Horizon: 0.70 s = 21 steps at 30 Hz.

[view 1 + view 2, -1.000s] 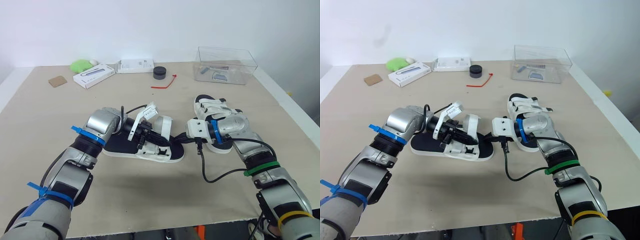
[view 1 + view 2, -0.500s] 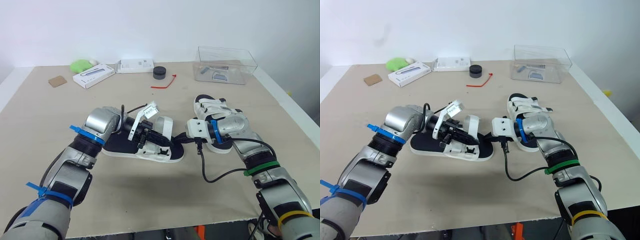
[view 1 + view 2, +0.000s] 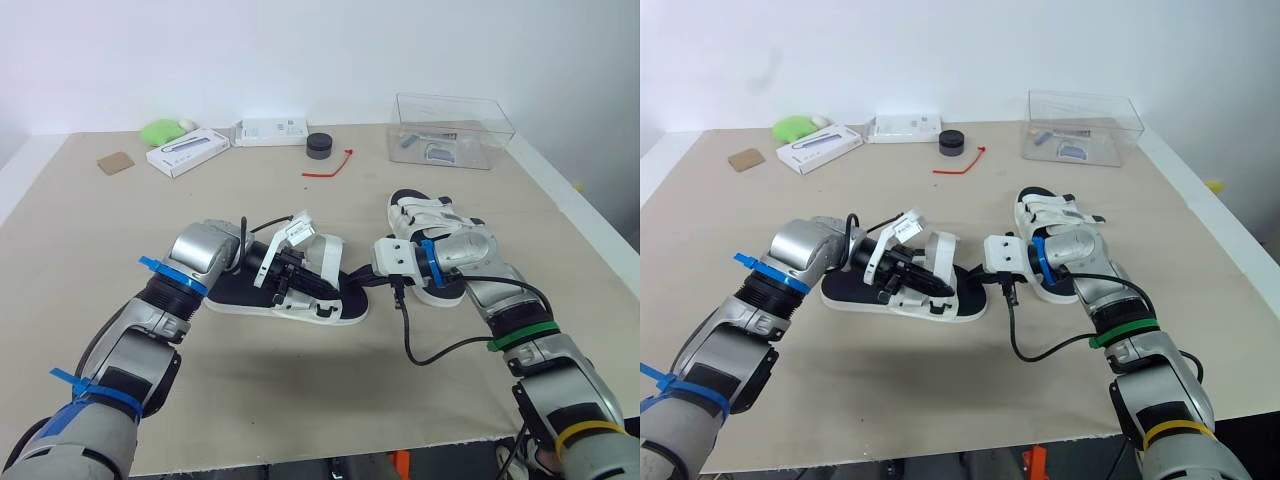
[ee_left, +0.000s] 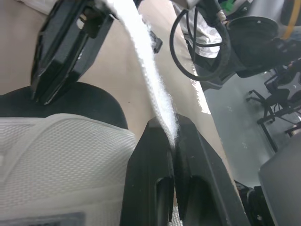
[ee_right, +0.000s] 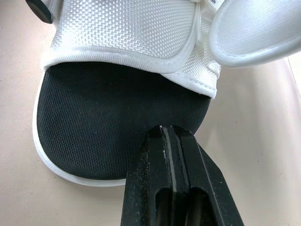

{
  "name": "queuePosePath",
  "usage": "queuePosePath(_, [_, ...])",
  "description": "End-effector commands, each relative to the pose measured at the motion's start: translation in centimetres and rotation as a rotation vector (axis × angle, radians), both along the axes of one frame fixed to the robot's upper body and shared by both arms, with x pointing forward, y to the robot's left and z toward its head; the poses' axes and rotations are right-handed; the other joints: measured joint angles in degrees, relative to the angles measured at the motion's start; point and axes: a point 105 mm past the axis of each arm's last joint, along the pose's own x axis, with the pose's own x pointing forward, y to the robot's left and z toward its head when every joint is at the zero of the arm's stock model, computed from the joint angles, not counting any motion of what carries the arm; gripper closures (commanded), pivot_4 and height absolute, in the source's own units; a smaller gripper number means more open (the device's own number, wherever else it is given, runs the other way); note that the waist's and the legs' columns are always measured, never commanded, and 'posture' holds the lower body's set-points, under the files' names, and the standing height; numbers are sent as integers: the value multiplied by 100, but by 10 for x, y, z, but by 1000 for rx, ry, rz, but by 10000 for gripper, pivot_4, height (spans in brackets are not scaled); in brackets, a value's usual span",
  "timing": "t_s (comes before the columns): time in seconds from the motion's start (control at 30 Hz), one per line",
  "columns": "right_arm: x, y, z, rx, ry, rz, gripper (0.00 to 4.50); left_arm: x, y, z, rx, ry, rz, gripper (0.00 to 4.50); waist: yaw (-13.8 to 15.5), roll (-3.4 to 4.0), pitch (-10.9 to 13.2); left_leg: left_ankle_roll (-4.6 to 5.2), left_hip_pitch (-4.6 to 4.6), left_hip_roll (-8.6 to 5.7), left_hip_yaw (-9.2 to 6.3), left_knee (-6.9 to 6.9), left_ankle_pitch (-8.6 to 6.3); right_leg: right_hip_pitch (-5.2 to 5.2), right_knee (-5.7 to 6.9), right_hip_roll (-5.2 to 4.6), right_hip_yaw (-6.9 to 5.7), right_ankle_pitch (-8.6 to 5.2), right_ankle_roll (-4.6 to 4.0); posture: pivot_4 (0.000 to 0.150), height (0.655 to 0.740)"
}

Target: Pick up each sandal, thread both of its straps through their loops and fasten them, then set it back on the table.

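while the left arm bends in from its side across the worktop [image 3: 300,400], its left hand [image 4: 171,129] is clenched on the white strap [image 4: 149,77] of the sandal [image 3: 240,290], pinching it near its free end. the sandal lies flat at the middle of the worktop. the right arm comes in from the other side, elbow out, and the right hand [image 5: 168,133] is closed tight, its fingertips against the toe edge of the black sole. a second sandal [image 3: 420,212] sits just behind the right forearm. compared with a second ago, the strap looks about the same, and the left hand is still at about the same height. the right hand has kept its place.
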Motion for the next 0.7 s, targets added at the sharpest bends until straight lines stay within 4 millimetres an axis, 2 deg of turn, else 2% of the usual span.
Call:
queuePosePath(0.03, [1, -7, -5, -41, 11, -19, 45000, 4, -1, 2, 1, -32, 7, 43770, 0, 0, 0, 0, 0, 0, 0, 0, 0, 0, 0, 0, 0, 0, 0, 1500, 7400])
queuePosePath(0.1, [1, -7, -5, -41, 10, -20, 45000, 4, -2, 4, -11, -36, 6, 43770, 0, 0, 0, 0, 0, 0, 0, 0, 0, 0, 0, 0, 0, 0, 0, 1500, 7400])
queuePosePath(0.27, [0, -9, -6, -48, 13, -23, 45000, 2, -4, 26, -78, -31, -23, 43770, 0, 0, 0, 0, 0, 0, 0, 0, 0, 0, 0, 0, 0, 0, 0, 1500, 7400])
queuePosePath(0.37, [1, -9, -5, -46, 13, -23, 45000, 9, -4, 31, -87, -43, 2, 43770, 0, 0, 0, 0, -1, 0, 0, 0, 0, 0, 0, 0, -1, 0, 1, 1500, 7400])
queuePosePath(0.53, [1, -7, -5, -41, 11, -23, 45000, 13, -4, 26, -74, -42, 21, 43770, 0, 0, 0, 0, -1, -1, 0, 0, 0, 0, 0, 0, 0, 0, 1, 1500, 7400])
queuePosePath(0.7, [1, -9, -5, -43, 12, -25, 45000, 4, -5, 16, -50, -16, -14, 43770, -1, 0, 0, 0, -2, 0, -1, 0, 0, -1, 0, 0, 0, 0, 1, 1500, 7400])
